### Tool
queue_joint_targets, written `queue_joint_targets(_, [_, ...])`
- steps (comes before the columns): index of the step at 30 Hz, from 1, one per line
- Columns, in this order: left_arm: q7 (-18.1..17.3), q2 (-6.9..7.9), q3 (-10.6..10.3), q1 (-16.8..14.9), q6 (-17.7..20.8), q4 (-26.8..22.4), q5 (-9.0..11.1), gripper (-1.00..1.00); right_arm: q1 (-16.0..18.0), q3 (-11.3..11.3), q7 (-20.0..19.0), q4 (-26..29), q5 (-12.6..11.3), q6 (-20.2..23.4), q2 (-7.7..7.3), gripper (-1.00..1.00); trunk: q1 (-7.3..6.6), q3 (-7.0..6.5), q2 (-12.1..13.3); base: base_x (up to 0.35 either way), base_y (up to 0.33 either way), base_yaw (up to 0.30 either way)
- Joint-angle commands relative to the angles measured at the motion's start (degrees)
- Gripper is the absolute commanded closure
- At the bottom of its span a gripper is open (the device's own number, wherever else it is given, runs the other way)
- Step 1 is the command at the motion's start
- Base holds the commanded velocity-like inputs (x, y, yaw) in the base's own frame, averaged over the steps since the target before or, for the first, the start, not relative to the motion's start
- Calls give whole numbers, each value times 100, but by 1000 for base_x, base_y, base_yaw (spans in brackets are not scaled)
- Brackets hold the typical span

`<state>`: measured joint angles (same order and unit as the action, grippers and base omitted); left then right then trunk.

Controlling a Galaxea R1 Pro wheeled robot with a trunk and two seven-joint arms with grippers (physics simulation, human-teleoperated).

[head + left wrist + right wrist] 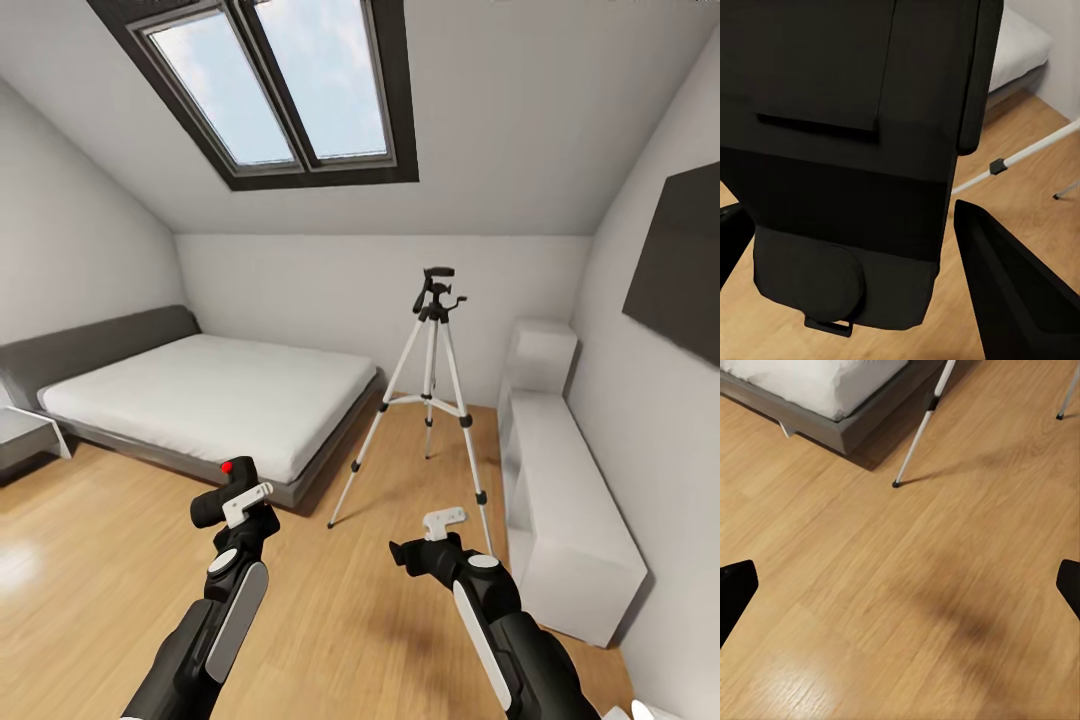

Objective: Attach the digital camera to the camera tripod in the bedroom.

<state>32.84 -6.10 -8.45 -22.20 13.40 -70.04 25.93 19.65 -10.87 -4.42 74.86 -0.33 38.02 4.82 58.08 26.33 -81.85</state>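
Note:
The digital camera, a small black box with a red dot on top, sits in my left gripper, which is shut on it at chest height over the wood floor. In the left wrist view the camera's black body fills the space between the fingers. The camera tripod stands upright ahead and to the right, near the bed's foot, its black pan head bare. My right gripper hangs open and empty over the floor, short of the tripod's front leg.
A grey bed with a white mattress fills the left side. A low white cabinet runs along the right wall under a black TV. A white side table stands at far left. Open wood floor lies between me and the tripod.

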Motion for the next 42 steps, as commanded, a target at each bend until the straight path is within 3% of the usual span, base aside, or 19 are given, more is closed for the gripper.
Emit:
queue_joint_targets(1, [29, 2, -8, -4, 26, -9, 18, 100, 4, 8, -15, 6, -3, 29, 1, -100, -23, -12, 38, 0, 0, 0])
queue_joint_targets(32, [21, -2, 13, -4, 58, -3, 57, 100, 4, 12, -2, -39, -19, 14, 6, -100, -703, -568, 1281, 0, 0, 0])
queue_joint_targets(42, [25, 3, 10, -4, 71, -15, 61, 100, 4, 50, 4, -448, -2, -34, 12, -100, -923, -748, 1682, 0, 0, 0])
